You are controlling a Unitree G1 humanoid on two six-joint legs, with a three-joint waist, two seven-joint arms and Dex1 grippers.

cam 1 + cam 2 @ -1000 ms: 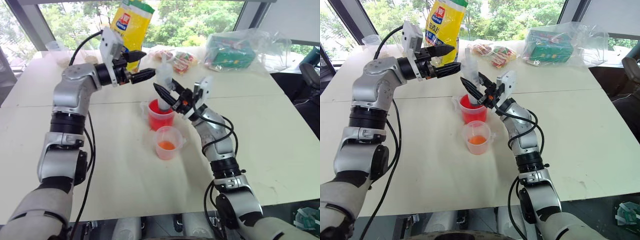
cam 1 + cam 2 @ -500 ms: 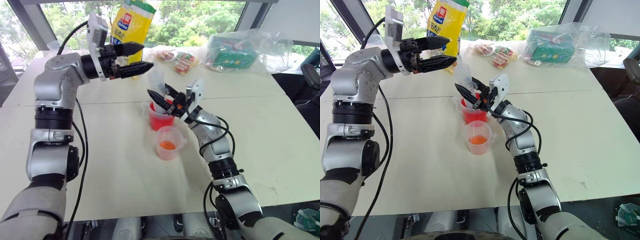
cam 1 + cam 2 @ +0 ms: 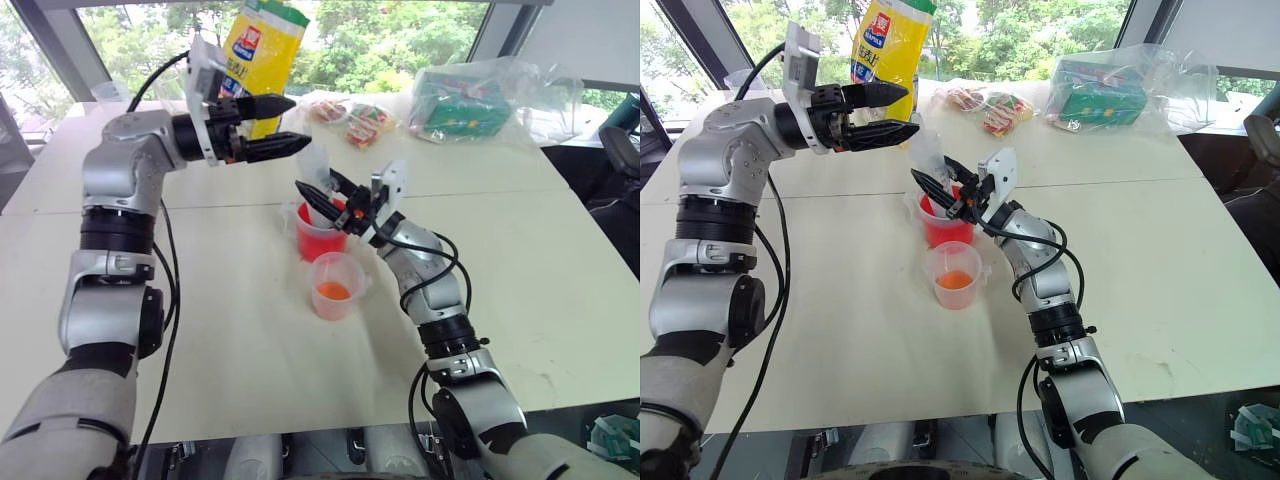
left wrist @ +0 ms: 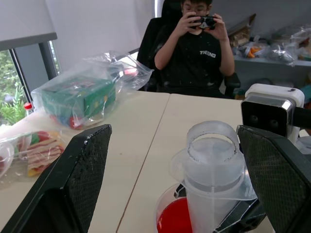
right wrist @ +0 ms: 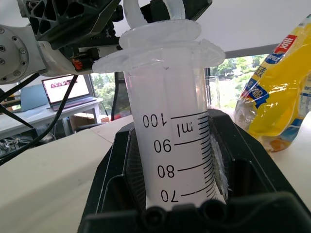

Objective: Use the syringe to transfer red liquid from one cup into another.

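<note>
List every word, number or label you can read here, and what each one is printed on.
"100", "90", "80", "70" and "ml": scale marks on the syringe barrel.
Yellow bag: red and blue print, too blurred to read.
Person's black shirt: white lettering, too small to read.
Green box in the plastic bag: print unreadable.

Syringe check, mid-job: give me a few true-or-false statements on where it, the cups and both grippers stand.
1. The right gripper is shut on the syringe. True.
2. The syringe's lower end is in the small cup. False: it is in the taller red cup.
3. The left gripper is open, near the syringe's top. True.
4. The small cup is full to the rim. False: only a little orange-red liquid lies at its bottom.
5. The yellow bag lies flat. False: it stands upright.
</note>
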